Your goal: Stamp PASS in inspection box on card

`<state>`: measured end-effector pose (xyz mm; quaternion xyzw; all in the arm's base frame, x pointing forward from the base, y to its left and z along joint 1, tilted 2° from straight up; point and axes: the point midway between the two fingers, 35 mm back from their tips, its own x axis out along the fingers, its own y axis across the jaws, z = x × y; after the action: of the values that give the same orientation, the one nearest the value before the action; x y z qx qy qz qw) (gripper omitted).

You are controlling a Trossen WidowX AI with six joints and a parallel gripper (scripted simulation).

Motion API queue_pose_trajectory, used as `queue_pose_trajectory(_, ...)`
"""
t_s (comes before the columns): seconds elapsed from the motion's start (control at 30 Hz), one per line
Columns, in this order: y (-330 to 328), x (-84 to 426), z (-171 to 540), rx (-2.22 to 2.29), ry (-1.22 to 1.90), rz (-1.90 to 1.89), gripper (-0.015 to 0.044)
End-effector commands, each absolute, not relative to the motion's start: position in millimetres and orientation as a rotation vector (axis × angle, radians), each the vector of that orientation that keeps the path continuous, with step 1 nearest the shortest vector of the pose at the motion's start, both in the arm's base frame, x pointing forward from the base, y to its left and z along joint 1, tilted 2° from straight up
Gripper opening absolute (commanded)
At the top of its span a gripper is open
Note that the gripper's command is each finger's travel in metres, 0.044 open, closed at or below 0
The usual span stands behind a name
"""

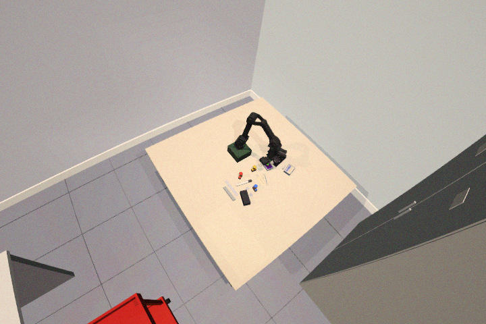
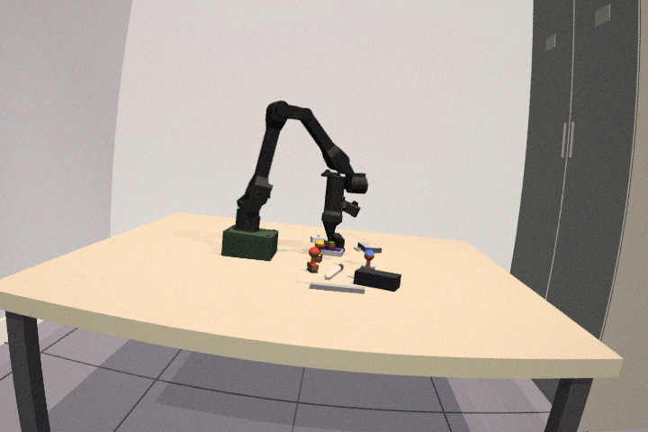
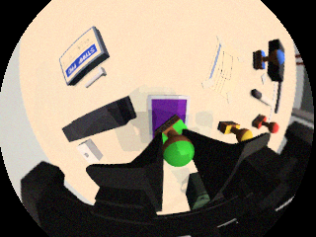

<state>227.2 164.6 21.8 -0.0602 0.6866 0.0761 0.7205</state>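
My gripper [image 3: 172, 133] is shut on a stamp with a green knob [image 3: 178, 151] [image 2: 329, 244] and a brown body. The stamp looks tilted, its base over the near edge of the purple ink pad [image 3: 160, 108] [image 1: 268, 167] [image 2: 333, 251]. Whether it touches the pad, I cannot tell; its printing face is hidden. A pale sheet with thin lines [image 3: 226, 69], seemingly the card, lies right of the pad in the wrist view. No print can be made out on it.
A yellow-knobbed stamp [image 3: 243, 133] [image 1: 254, 168], a red one [image 3: 272, 126] [image 2: 313, 252] and a blue one [image 3: 277, 57] [image 2: 369, 253] stand nearby. A black block [image 1: 245, 198] [image 2: 377, 279], a marker [image 2: 333, 272], a dark block [image 3: 101, 118] and a blue-labelled case [image 3: 84, 55] [image 1: 288, 169] lie around.
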Motion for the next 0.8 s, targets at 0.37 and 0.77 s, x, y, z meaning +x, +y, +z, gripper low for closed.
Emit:
queue_pose_trajectory(0.37, 164.2, 227.2, 18.2, -0.136, 1.516, 0.165, 0.0000)
queue_pose_trajectory(0.77, 164.2, 227.3, 16.4, -0.136, 1.516, 0.165, 0.0000)
